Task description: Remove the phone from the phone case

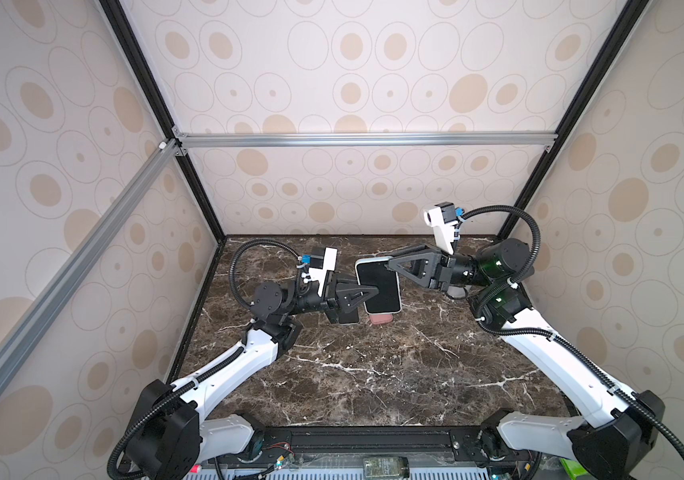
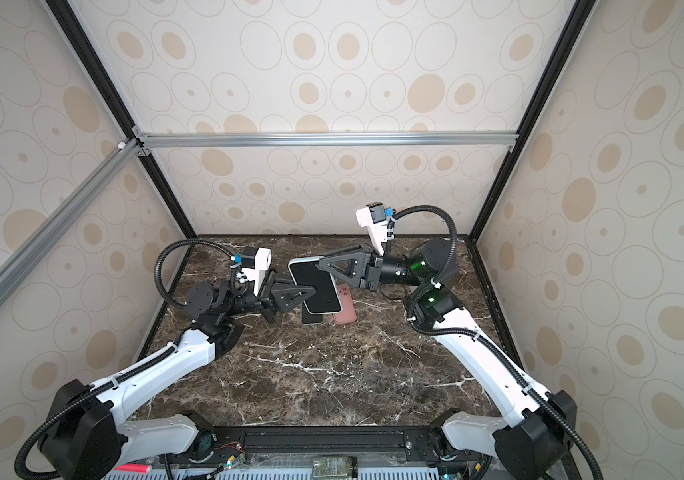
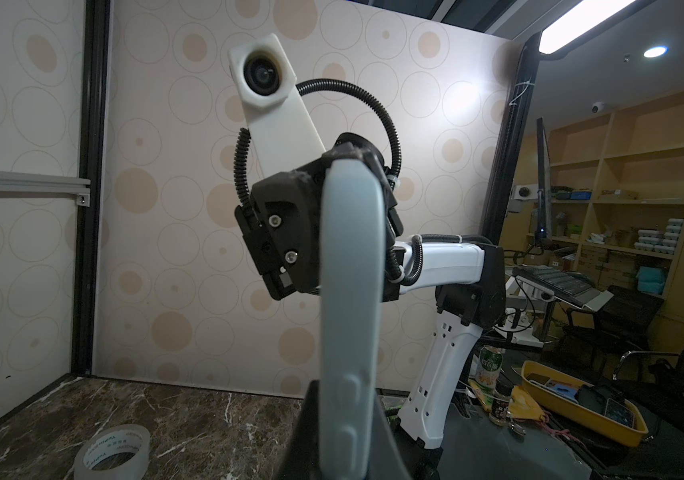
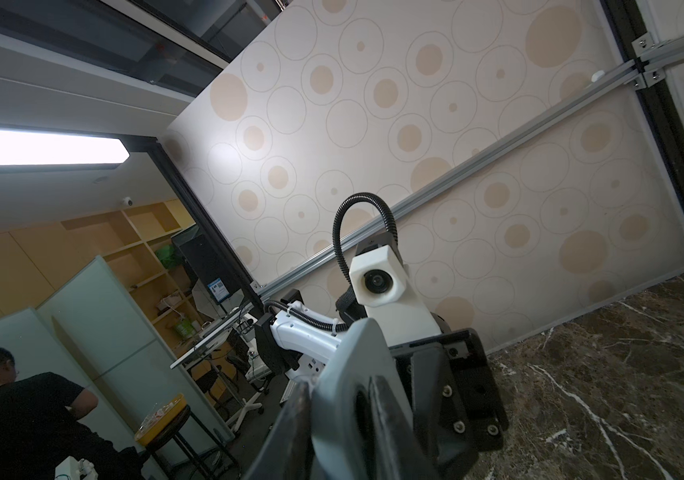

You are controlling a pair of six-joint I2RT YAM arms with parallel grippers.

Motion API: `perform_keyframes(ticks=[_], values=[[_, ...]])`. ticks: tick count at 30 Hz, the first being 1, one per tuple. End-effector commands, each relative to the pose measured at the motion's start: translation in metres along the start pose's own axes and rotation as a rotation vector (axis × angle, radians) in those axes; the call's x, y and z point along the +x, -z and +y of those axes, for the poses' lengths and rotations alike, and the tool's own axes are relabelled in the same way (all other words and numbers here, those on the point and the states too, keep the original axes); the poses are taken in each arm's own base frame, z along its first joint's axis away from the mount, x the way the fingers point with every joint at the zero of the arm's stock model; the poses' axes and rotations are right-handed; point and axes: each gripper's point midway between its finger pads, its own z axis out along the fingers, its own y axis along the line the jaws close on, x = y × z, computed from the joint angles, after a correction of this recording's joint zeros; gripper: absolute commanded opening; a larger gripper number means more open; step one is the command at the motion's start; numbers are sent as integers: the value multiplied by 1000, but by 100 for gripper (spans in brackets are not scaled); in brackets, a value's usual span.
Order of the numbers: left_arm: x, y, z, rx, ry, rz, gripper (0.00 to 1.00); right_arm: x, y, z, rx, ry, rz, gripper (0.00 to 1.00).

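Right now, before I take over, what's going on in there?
Both arms have the phone, still in its pale case, lifted above the table. The left hand is shut on one edge; the right hand straddles the far corner, grip uncertain. A pink case and what looks like a dark phone lie underneath.

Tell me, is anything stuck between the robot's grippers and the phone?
No, nothing visible. The left gripper is shut on the phone at its side, and the right gripper has its jaws around the far corner. A pink phone case lies on the table below, out of the way.
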Motion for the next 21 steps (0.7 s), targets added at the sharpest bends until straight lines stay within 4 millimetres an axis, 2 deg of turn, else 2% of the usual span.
perform_keyframes(ticks=[1,11,21], values=[[-18,-1,-12,36,-62,-51,0,-3,-3,9,-48,-17,-16,22],[-21,-3,-17,59,-127,-41,0,2,-15,3,-74,-160,-26,14],[-27,-19,-7,67,-293,49,0,15,-18,-6,-87,-290,-32,8]])
